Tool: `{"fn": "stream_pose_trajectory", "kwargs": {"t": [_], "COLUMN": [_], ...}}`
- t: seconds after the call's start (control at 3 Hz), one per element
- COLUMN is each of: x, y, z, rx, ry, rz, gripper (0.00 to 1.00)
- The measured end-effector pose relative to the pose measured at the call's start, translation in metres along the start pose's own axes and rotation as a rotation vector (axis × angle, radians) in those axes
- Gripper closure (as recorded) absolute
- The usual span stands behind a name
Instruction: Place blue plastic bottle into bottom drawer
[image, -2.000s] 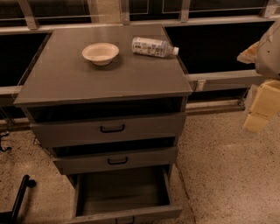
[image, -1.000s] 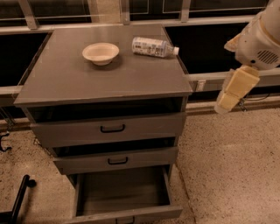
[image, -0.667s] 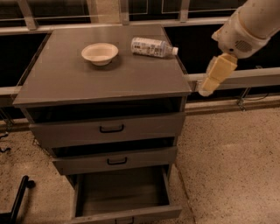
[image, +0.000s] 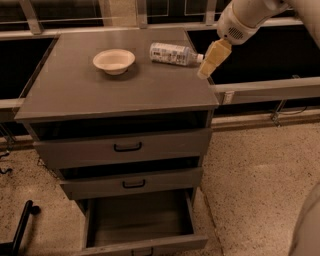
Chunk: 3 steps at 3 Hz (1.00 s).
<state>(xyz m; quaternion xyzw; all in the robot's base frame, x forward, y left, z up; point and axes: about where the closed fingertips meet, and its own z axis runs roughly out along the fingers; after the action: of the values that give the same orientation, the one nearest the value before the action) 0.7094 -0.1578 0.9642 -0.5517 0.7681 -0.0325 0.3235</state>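
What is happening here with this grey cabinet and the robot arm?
The robot arm's cream two-finger gripper hangs by the middle of the right edge of the dark grey metal cabinet, beside the white cap of the small clear plastic bottle with a pale bluish label. The bottle lies on its side, not yet lifted, right of a cream round bowl. The lowest drawer stands pulled open.
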Motion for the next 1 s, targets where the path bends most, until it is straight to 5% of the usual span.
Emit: {"fn": "stream_pose_trajectory", "kwargs": {"t": [0.67, 1.0], "x": [0.006, 0.008], "y": [-0.007, -0.026], "z": [0.012, 0.047], "rx": [0.013, 0.047], "ry": [-0.006, -0.021], "rz": [0.039, 0.083], "gripper": [0.0, 0.0]}}
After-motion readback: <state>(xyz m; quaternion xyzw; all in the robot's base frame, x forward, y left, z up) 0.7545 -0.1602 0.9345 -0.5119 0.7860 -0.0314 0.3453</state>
